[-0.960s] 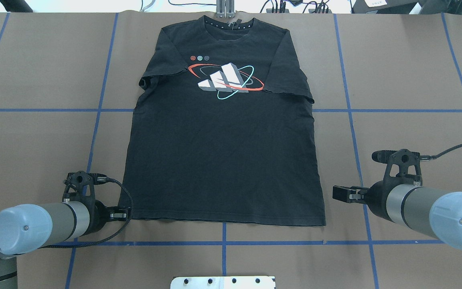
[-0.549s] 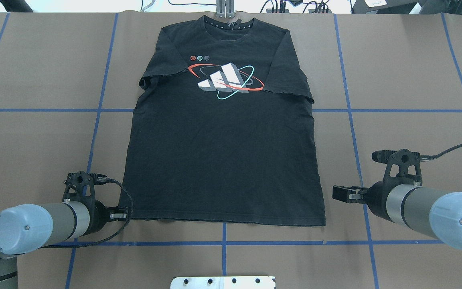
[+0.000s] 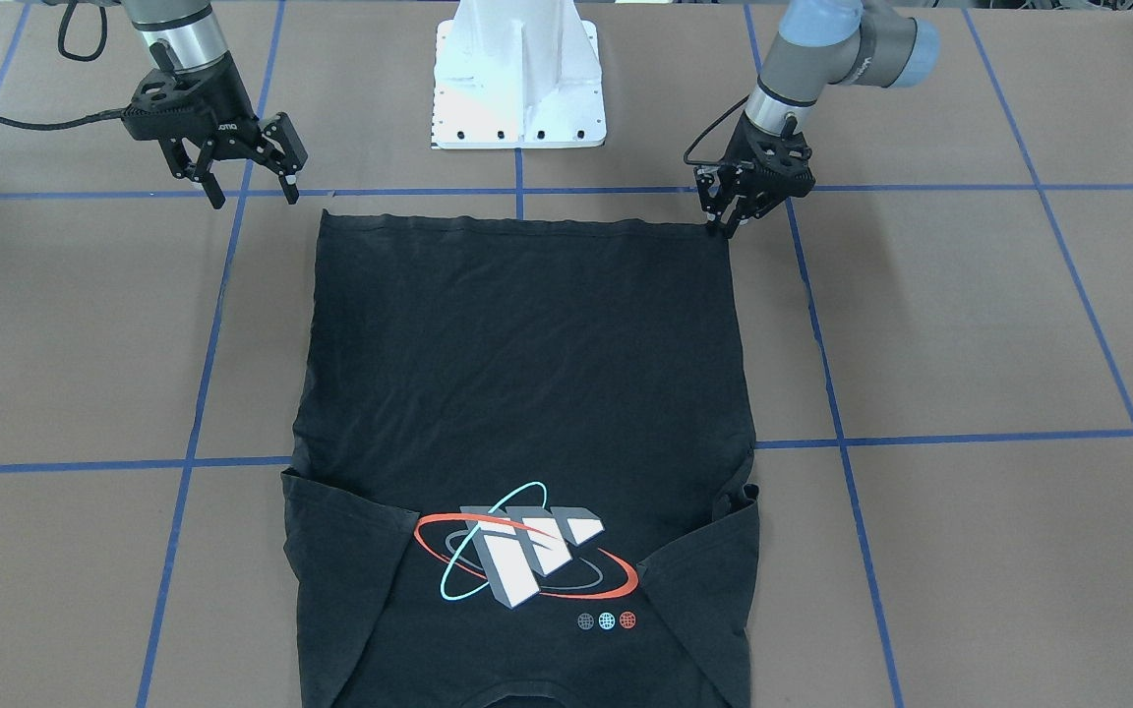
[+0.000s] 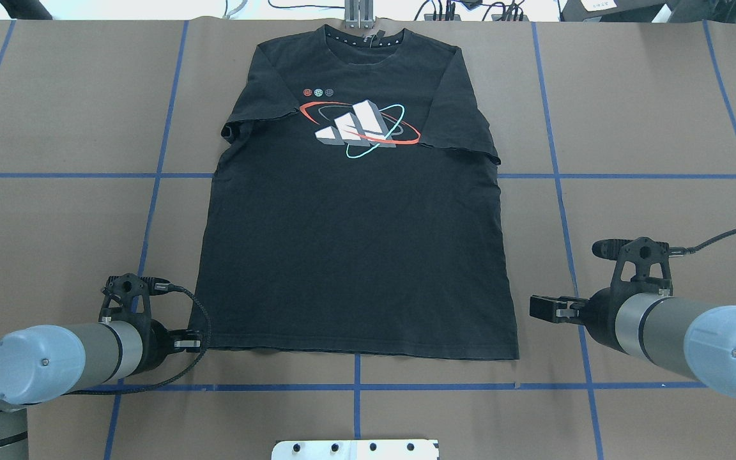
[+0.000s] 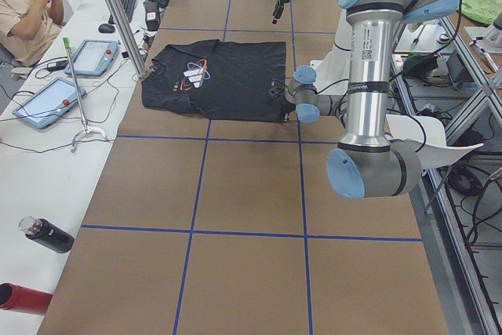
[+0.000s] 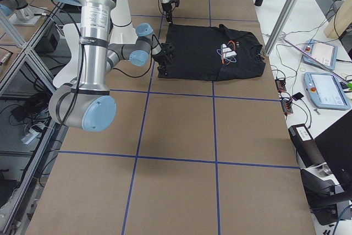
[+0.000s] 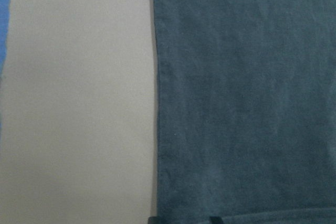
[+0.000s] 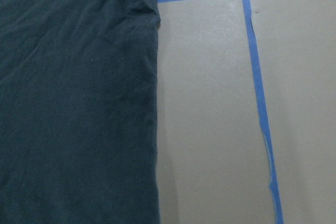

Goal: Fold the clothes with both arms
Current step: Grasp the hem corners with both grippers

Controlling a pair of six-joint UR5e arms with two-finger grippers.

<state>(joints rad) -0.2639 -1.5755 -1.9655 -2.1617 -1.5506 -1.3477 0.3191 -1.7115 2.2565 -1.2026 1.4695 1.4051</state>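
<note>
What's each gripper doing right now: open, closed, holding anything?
Left gripper: fingers close together at the T-shirt hem corner; whether it grips cannot be told.
Right gripper: open, holding nothing, apart from the T-shirt.

Robotics lab: table (image 4: 662, 96) papered brown with a blue tape grid (image 4: 355, 386), left arm (image 5: 369, 76) and right arm (image 6: 91, 42) on a white pedestal (image 3: 519, 74) at its long edge, teach pendants (image 5: 92, 56) on the bench (image 5: 47, 186) beside it, operator (image 5: 27, 13) seated there.

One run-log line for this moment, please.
T-shirt flat, sleeves folded in | left gripper at hem corner, grip unclear | right gripper open, off shirt
</note>
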